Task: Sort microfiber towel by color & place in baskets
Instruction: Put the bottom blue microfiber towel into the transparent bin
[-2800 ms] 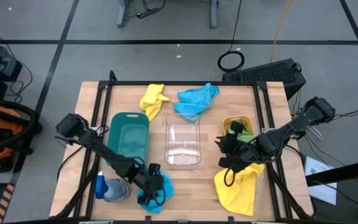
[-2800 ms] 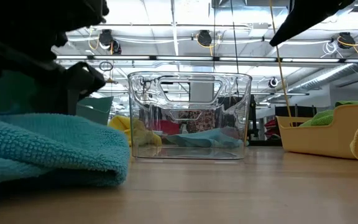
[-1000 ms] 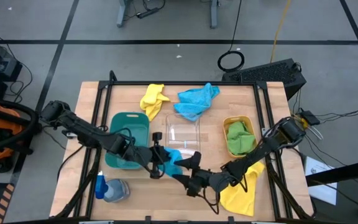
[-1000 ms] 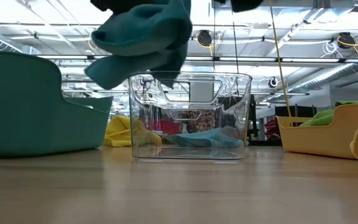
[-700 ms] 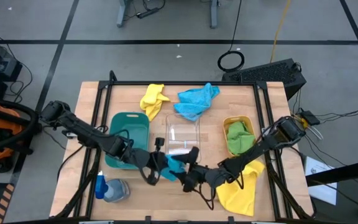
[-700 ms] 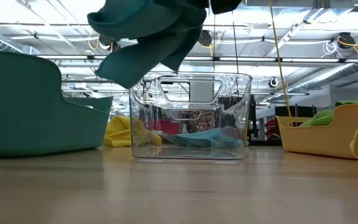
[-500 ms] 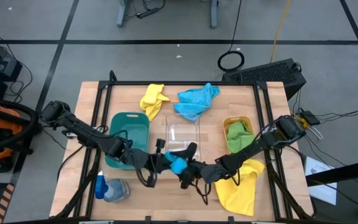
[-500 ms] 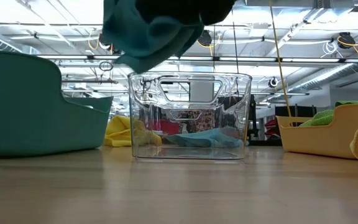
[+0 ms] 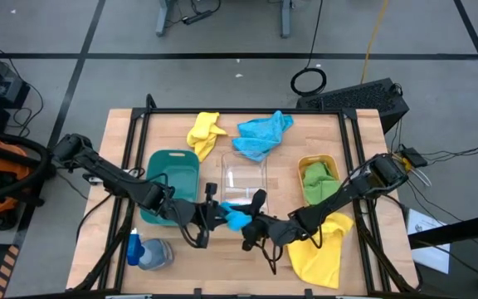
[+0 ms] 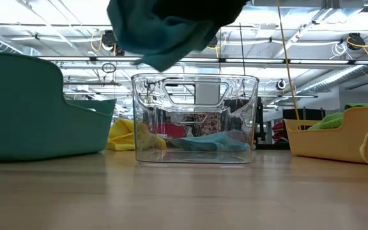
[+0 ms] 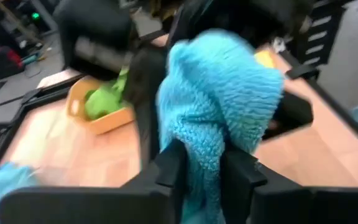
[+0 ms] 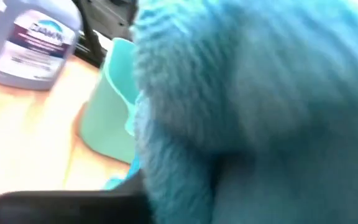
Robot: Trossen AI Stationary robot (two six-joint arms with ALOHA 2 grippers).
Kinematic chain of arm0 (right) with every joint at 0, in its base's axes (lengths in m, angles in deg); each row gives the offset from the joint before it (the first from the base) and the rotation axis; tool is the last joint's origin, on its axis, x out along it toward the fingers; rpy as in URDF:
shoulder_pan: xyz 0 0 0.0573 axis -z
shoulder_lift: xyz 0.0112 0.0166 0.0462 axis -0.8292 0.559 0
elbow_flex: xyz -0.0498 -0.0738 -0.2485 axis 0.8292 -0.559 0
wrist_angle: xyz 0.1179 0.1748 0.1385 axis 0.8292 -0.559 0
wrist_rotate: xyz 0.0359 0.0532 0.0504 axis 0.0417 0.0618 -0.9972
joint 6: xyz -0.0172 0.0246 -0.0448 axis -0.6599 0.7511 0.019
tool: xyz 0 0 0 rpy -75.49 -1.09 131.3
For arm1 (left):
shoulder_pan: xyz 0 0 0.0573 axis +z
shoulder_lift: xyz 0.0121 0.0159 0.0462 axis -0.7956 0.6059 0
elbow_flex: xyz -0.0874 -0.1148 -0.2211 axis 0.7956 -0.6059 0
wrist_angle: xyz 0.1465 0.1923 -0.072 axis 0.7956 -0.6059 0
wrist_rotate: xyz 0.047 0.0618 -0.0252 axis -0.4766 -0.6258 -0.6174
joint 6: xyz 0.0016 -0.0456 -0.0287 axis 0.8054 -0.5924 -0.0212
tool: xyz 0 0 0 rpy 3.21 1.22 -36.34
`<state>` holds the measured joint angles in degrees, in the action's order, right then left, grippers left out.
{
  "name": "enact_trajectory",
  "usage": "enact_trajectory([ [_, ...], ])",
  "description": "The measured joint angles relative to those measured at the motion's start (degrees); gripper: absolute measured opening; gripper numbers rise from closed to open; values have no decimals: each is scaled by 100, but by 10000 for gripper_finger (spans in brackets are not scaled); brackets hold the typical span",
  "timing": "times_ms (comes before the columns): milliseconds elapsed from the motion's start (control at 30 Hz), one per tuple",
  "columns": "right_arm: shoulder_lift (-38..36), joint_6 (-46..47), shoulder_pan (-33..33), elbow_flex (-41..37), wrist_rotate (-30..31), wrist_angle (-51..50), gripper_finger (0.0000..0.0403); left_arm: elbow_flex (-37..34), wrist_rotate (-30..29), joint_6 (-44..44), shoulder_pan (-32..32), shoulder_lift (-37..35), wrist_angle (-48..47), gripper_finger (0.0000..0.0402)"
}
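Pinching a blue towel (image 9: 236, 219) between its fingers, your left gripper (image 9: 219, 215) hangs above the middle of the tabletop, just before the clear basket (image 9: 243, 184). Your right gripper (image 9: 251, 226) meets the towel's other side; its grip cannot be told.

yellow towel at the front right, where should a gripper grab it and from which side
Take the yellow towel at the raised, rumpled part nearest the orange basket, where folds stand up to pinch. Come from straight above: it lies spread flat on the table, so a side approach would likely only slide under nothing. The flat front edge offers less to bite.
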<state>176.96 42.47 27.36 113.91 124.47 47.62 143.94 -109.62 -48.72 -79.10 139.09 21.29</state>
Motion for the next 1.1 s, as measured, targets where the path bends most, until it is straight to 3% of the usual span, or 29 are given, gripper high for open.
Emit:
enact_trajectory([
  [133, -244, -337, -164, -4, 399, -174, 20, 13, -124, -214, -5, -124, -272, 129],
  [267, -642, -373, -213, -7, 646, -484, 24, 2, -263, -278, -31, -158, -535, 177],
  [500, -1447, -236, -8, -2, 512, -1268, 10, -13, -1137, -470, -34, -148, -1185, 232],
  [633, -1829, 606, 452, 4, -311, -1877, 13, -13, -1209, -727, -38, -147, -1551, 237],
  [867, -1851, 2319, 1493, 0, -1974, -3534, 20, -11, -1212, -757, -112, -147, -1858, 238],
  [1000, -1786, 2738, 1922, -2, -2187, -3766, 20, -11, -1212, -754, -118, -147, -1832, 238],
  [1100, -1772, 2808, 2226, -2, -2984, -3839, 20, -11, -1212, -752, -118, -147, -1820, 238],
])
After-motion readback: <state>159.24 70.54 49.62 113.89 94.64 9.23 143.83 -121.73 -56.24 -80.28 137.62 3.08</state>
